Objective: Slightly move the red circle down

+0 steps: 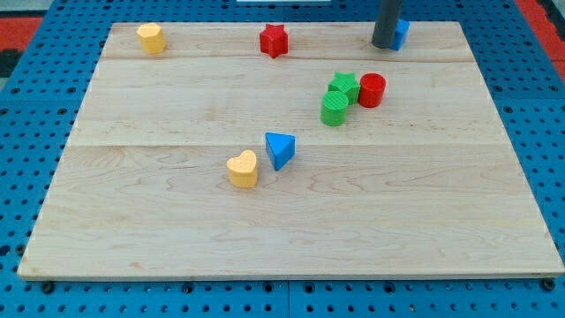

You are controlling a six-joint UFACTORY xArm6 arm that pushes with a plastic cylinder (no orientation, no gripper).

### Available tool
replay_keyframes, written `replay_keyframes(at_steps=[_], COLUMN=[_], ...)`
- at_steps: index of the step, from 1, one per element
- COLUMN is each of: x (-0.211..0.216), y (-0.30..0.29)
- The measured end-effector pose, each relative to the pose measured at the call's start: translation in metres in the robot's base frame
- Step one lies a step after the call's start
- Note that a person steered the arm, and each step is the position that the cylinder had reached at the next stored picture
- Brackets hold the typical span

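My straight dark grey rod comes down from the view's top edge, standing nearly upright, and my tip (pixel 383 45) rests at the far edge of the pale wooden board (pixel 177 221), toward its right corner, close to the view's top.

top edge: yellow block (pixel 152 38) at the view's left, red star (pixel 274 40) mid, my tip (pixel 383 44) right, touching the blue block (pixel 400 34) behind it
right of centre: red circle (pixel 372 89) touching green star (pixel 344 86); green cylinder (pixel 335 109) just below
centre: yellow heart (pixel 243 168) just left of blue triangle (pixel 280 149)
all on: wooden board (pixel 177 238)
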State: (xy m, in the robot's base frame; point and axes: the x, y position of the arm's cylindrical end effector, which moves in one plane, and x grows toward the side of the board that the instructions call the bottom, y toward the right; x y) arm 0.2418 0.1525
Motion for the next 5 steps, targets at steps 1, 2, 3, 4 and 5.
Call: replay_keyframes(at_steps=[1,2,3,4,5], x=[0.005,0.031,0.064,0.101,0.126], y=[0.0,-0.002,-0.017,-0.017,-0.015])
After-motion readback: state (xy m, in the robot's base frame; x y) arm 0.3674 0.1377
